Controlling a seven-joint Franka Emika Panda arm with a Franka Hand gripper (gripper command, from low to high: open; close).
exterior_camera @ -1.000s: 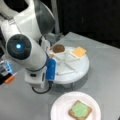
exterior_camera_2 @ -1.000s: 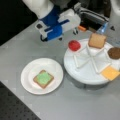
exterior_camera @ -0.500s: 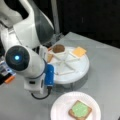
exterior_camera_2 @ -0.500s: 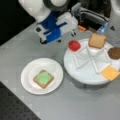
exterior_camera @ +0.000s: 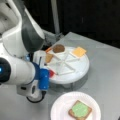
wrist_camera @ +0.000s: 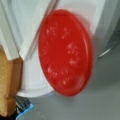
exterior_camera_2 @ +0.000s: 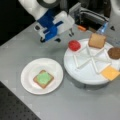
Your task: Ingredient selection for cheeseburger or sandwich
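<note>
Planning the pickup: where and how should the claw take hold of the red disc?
Probably by the red disc at its outer edge, coming from above on the rim side of the white divided tray. It lies flat and thin, overhanging the rim, with divider ribs crowding its inner side.

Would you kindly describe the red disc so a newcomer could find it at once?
Look at the round white divided tray at a front view's right. The red disc lies in its compartment nearest the gripper, beside the toast square. It is the only red, round piece there.
</note>
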